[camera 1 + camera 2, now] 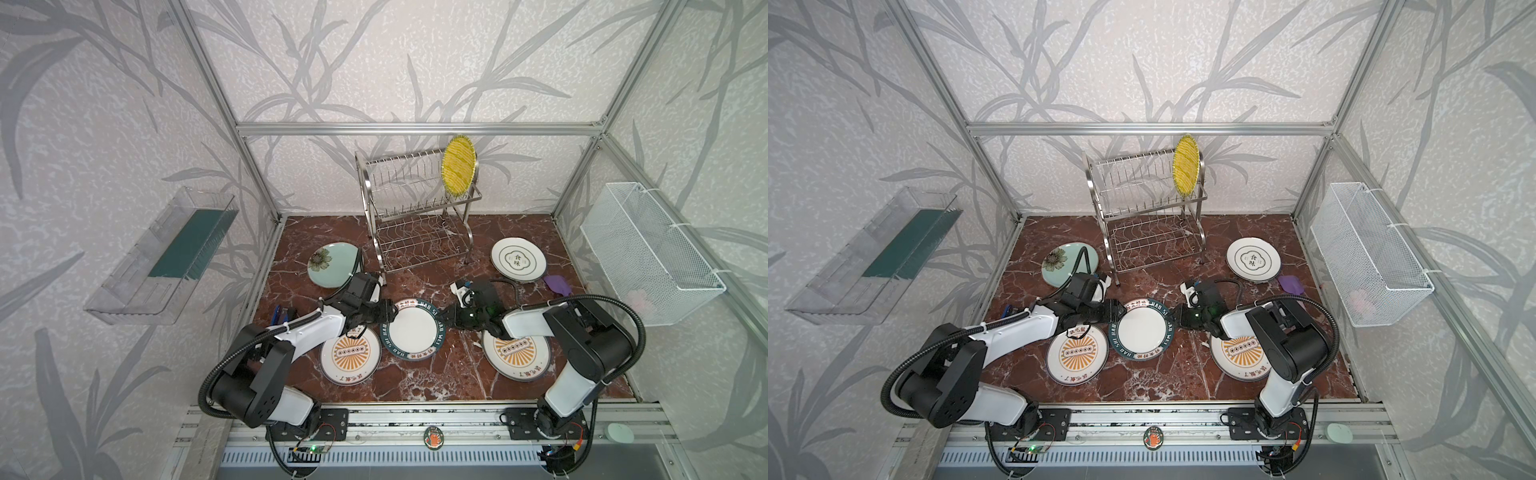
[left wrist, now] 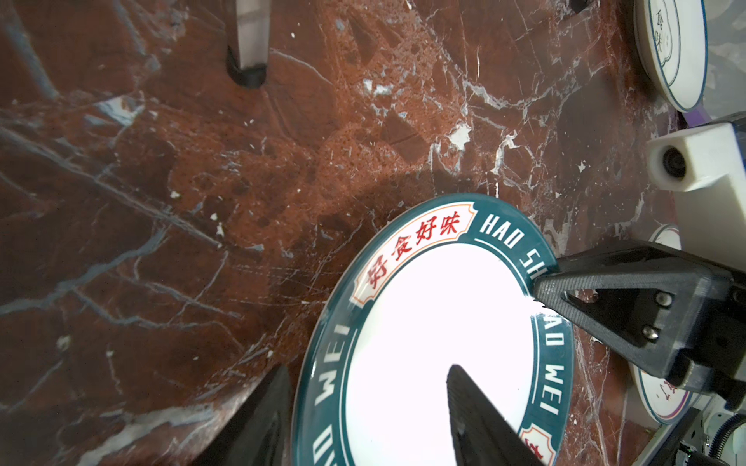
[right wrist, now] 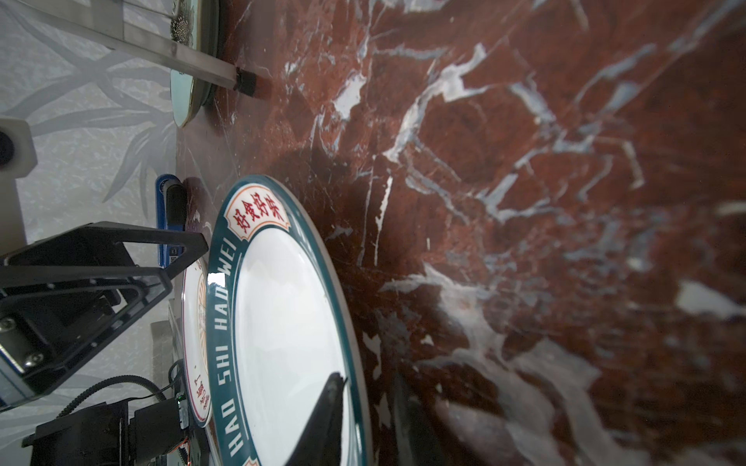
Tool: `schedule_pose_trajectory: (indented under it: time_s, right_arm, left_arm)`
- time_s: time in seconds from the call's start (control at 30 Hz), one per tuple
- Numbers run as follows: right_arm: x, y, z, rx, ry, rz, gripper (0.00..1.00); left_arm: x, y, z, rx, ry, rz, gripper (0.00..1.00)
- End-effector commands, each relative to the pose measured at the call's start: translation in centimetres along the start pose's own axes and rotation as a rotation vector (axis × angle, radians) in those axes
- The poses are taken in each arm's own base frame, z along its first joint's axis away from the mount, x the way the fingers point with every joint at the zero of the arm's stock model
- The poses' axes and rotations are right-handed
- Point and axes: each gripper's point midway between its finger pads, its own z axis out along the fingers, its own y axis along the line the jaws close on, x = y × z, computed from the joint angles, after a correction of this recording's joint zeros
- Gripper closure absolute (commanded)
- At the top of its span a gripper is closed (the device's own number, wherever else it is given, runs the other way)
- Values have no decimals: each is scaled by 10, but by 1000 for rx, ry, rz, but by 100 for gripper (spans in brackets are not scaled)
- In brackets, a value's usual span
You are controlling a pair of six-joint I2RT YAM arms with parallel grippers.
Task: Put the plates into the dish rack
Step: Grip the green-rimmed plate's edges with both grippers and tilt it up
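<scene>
A white plate with a dark green rim (image 1: 412,332) lies mid-table. My left gripper (image 1: 390,316) is open at its left edge, one finger outside the rim, the other over the white centre (image 2: 369,371). At the right edge my right gripper (image 1: 444,318) is closing on the rim, one finger on top and one beneath (image 3: 369,379). The yellow plate (image 1: 458,166) stands on edge in the dish rack (image 1: 368,187) at the right end of its top tier. On the table lie two orange-sunburst plates (image 1: 350,359) (image 1: 519,361), a celadon flower plate (image 1: 332,264) and a white plate with a dark motif (image 1: 518,258).
A clear plastic tray (image 1: 166,257) hangs on the left wall and a white mesh basket (image 1: 648,253) on the right wall. A purple item (image 1: 557,284) lies near the motif plate and a blue tool (image 1: 278,316) near the left wall. Aluminium posts frame the table.
</scene>
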Motion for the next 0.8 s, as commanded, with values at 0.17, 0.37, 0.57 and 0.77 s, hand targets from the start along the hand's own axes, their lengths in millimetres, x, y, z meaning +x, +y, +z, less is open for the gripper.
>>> schedule_pose_trajectory:
  time_s: [0.17, 0.37, 0.57, 0.77]
  right_arm:
    - [-1, 4, 3, -14, 23, -15, 85]
    - [-8, 1, -2, -16, 7, -10, 91]
    - [-25, 3, -23, -52, -46, 3, 97]
    - [-47, 1, -60, -39, -123, 3, 100]
  left_arm:
    - [-9, -17, 3, 51, 6, -1, 41]
    - [-14, -15, 0, 34, -21, -15, 41]
    - [-18, -12, -6, -4, -18, -11, 44]
    - [-28, -23, -17, 28, -51, -2, 45]
